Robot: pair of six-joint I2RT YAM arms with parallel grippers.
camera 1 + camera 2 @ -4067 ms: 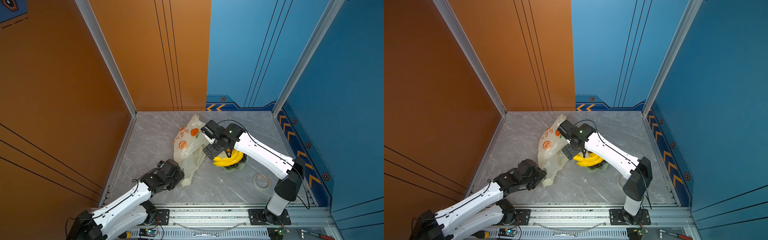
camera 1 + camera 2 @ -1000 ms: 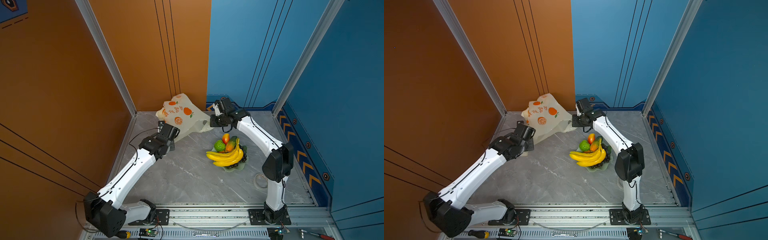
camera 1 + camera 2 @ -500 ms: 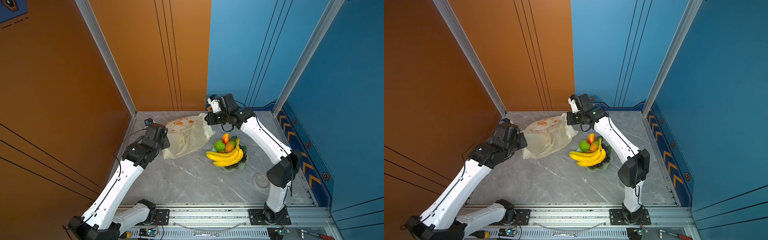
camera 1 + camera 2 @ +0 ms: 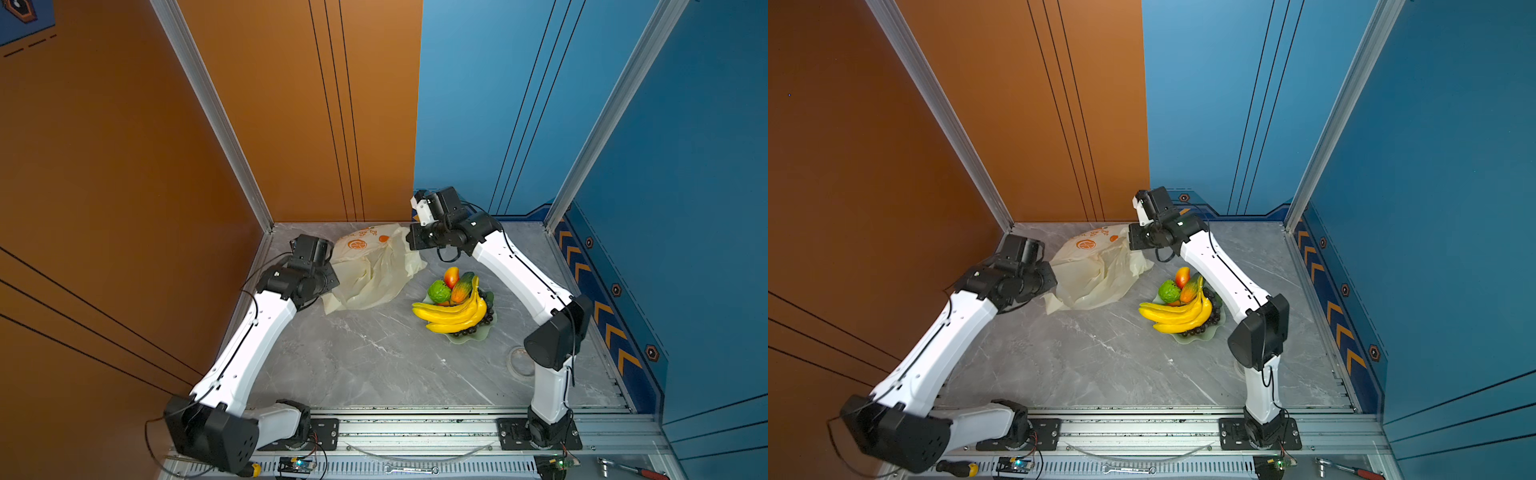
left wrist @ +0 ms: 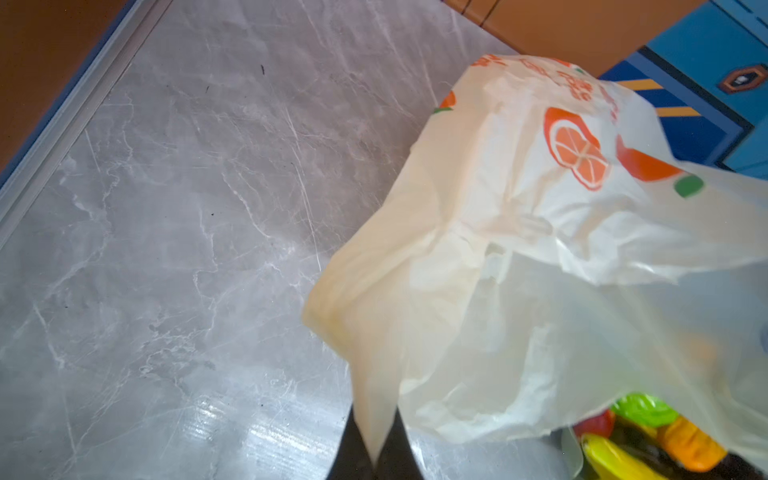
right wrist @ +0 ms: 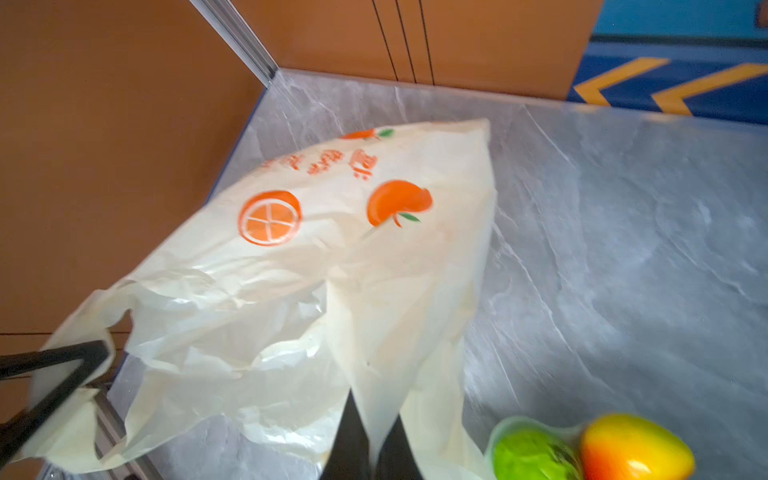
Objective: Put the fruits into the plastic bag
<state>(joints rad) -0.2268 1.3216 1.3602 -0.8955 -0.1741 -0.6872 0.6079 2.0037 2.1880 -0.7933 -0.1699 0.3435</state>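
Both top views show the plastic bag slung low over the table, a strip of film pinched in the fully closed left gripper and right gripper. At its 4 o'clock the fruits sit in the dish. The slick film could slip out, and freeing either gripper for a fruit may collapse the mouth.

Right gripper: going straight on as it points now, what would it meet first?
The plastic bag: the right gripper is shut on it, and its film bulges directly ahead. Beyond is hidden.
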